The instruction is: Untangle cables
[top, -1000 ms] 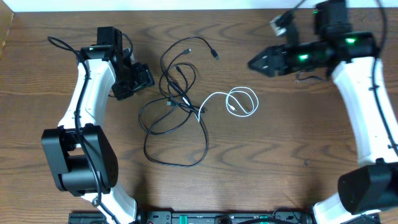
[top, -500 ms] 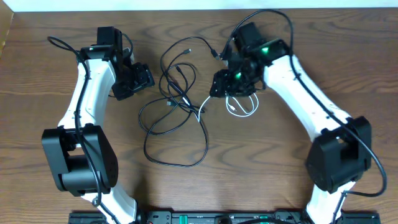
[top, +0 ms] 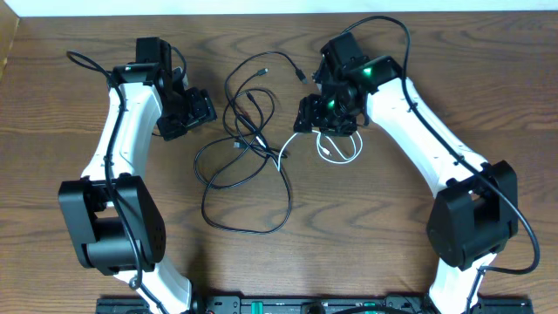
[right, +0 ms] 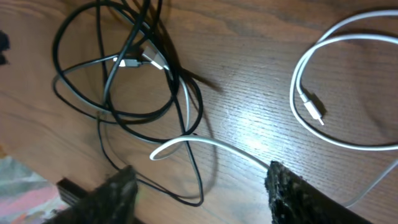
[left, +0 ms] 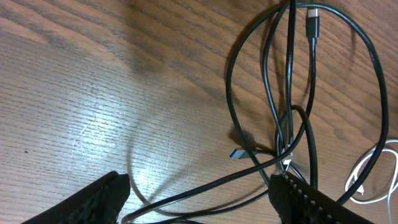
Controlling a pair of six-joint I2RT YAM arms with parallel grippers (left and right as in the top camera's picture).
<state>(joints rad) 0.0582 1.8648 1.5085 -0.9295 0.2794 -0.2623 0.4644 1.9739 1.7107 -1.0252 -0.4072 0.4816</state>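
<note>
The cables lie in a loose tangle mid-table: several black cords [top: 253, 139] in overlapping loops, and a white cord [top: 356, 148] running out of them into a small coil on the right. My left gripper [top: 187, 113] is open, just left of the tangle. In the left wrist view its fingers [left: 199, 199] straddle black strands [left: 290, 74] well above the wood without holding them. My right gripper [top: 321, 118] is open above the white coil's left side. In the right wrist view the white strand [right: 214, 144] runs between its fingers [right: 199, 193], beside the black knot [right: 149, 37].
A silver USB plug [left: 238, 154] sticks out of the knot's middle. The white cord's plug end [right: 314, 109] lies inside its coil. A black plug end [top: 301, 77] lies at the top of the tangle. The brown wooden table [top: 392, 235] ends at the back edge.
My right arm has swung in from the far right to over the white coil, then settled slightly. The left arm and the cables have not moved.
</note>
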